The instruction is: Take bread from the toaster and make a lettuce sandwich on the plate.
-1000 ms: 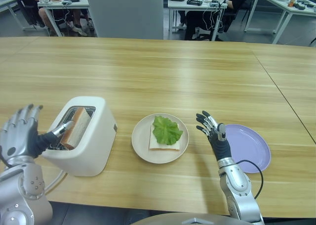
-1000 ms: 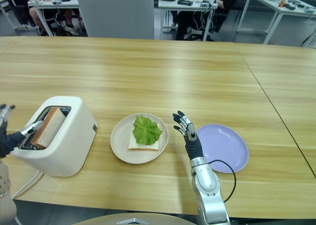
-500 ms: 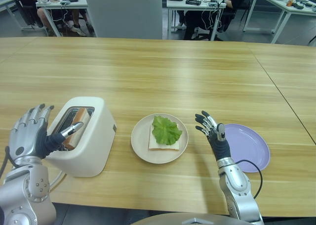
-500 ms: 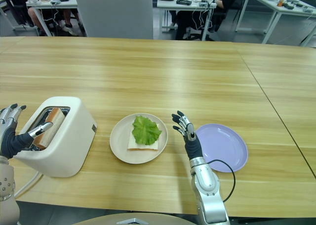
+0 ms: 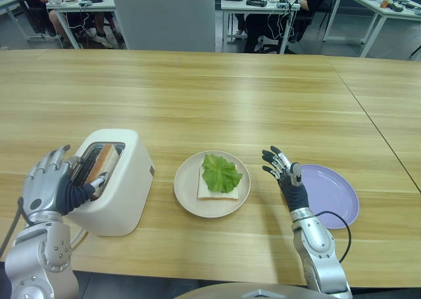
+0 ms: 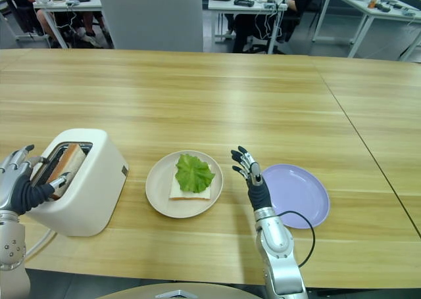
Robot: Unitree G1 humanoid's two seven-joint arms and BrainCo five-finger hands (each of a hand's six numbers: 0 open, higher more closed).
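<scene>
A white toaster (image 5: 115, 190) stands at the front left of the table, with a slice of bread (image 5: 104, 162) sticking up from its slot. My left hand (image 5: 51, 188) is at the toaster's left end, fingers spread along the rim and the thumb lying across the slot against the slice. To the right, a beige plate (image 5: 187, 204) holds one bread slice (image 5: 208, 191) with a lettuce leaf (image 5: 222, 173) on top. My right hand (image 5: 284, 175) stands upright and open just right of the plate, holding nothing.
An empty purple plate (image 5: 332, 195) lies right of my right hand. The toaster's cord (image 5: 75, 236) runs off the front edge. The wooden table (image 5: 217, 102) stretches far back. Desks with seated people stand behind it.
My left hand has moved right and closed in on the toaster, its fingers now at the rim. The right hand, plates and lettuce have stayed put.
</scene>
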